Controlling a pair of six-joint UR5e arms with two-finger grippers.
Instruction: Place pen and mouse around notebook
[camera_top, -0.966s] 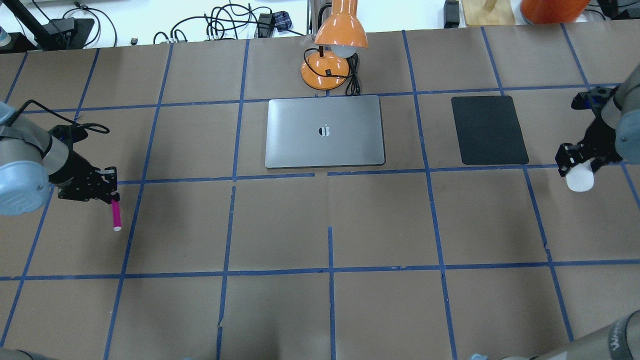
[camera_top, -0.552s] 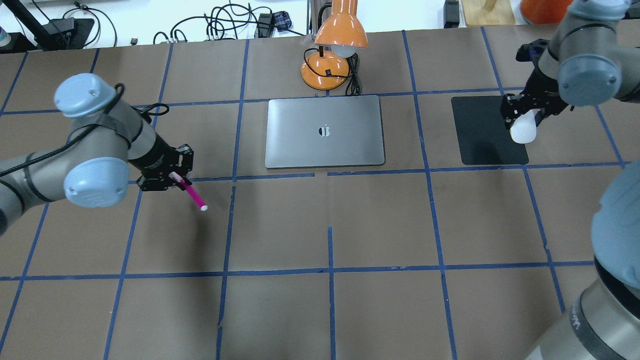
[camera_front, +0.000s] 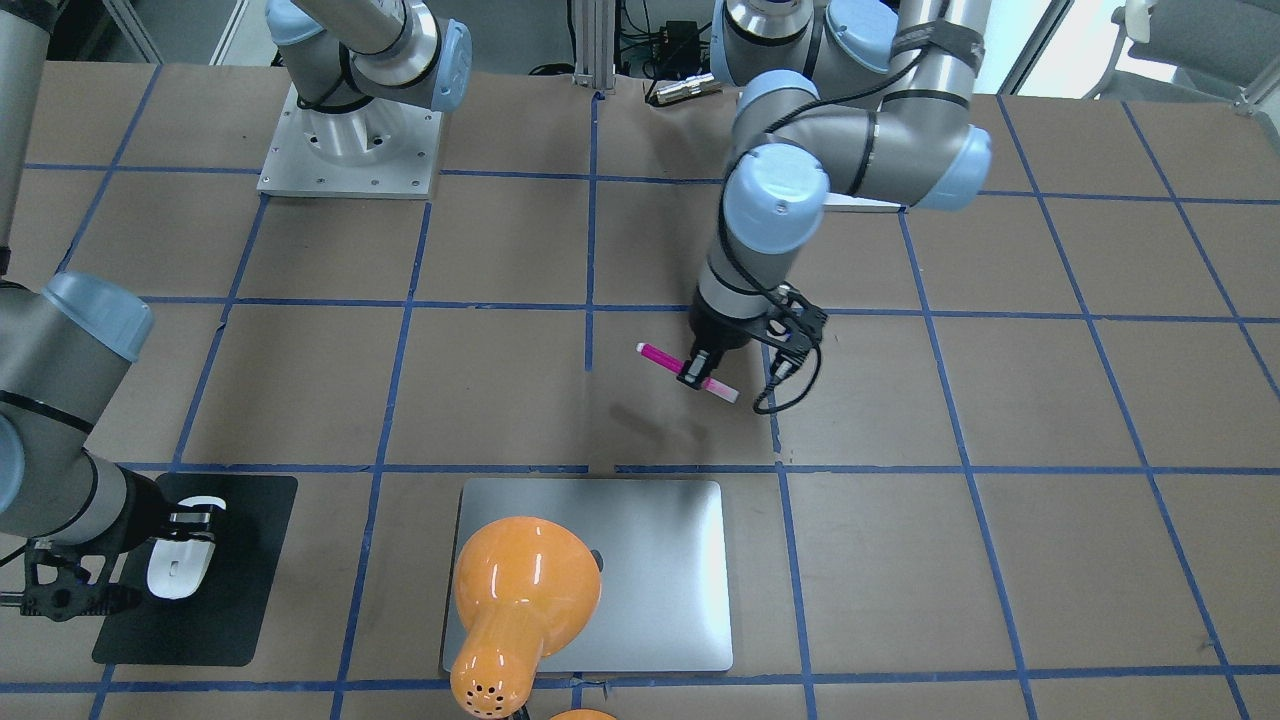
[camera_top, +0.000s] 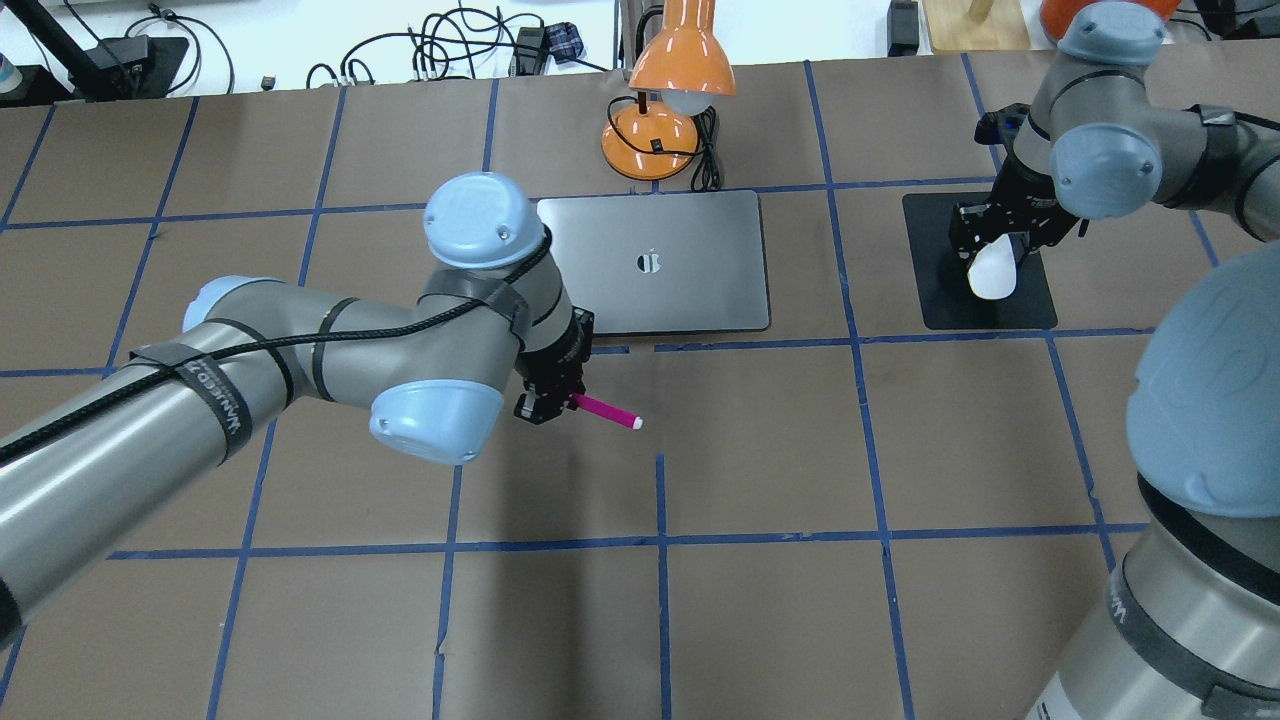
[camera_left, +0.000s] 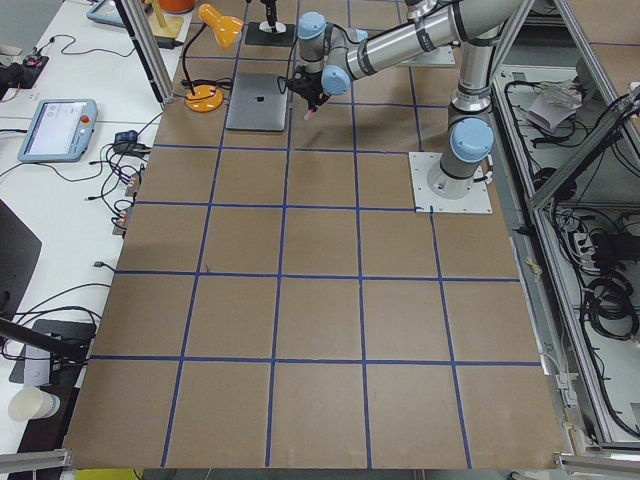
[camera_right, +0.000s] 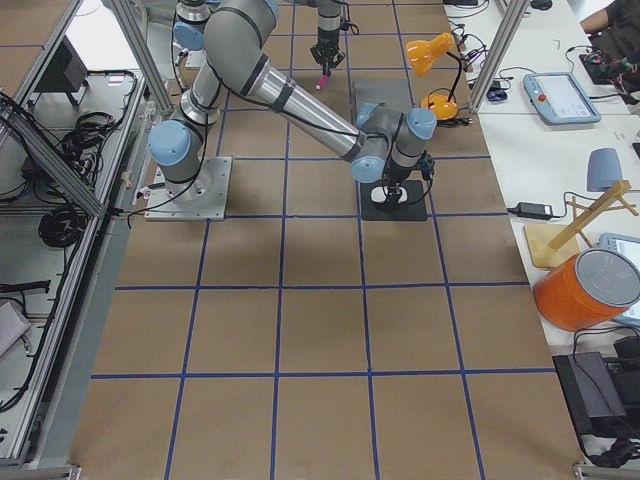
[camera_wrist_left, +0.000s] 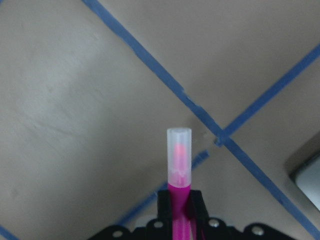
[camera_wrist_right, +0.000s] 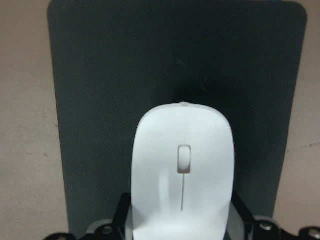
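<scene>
The silver-grey notebook (camera_top: 690, 285) lies shut at the table's far centre; the lamp hides part of the notebook (camera_front: 670, 560) in the front-facing view. My left gripper (camera_top: 568, 402) is shut on the magenta pen (camera_top: 606, 411), held level above the table just in front of the notebook's front left corner. The left wrist view shows the pen (camera_wrist_left: 179, 170) sticking out, pale cap forward. My right gripper (camera_top: 990, 250) is around the white mouse (camera_top: 993, 272) over the black mat (camera_top: 935, 295). In the right wrist view the mouse (camera_wrist_right: 182, 170) casts a shadow on the mat (camera_wrist_right: 125, 60).
An orange desk lamp (camera_top: 665, 110) stands just behind the notebook, its cord beside the base. Blue tape lines (camera_top: 660, 500) grid the brown paper-covered table. My right arm's big elbow (camera_top: 1210, 400) looms at the right edge.
My left arm swept right from the table's left side, carrying the pen to the notebook's front left corner. My right arm brought the mouse from the right edge over the black mat.
</scene>
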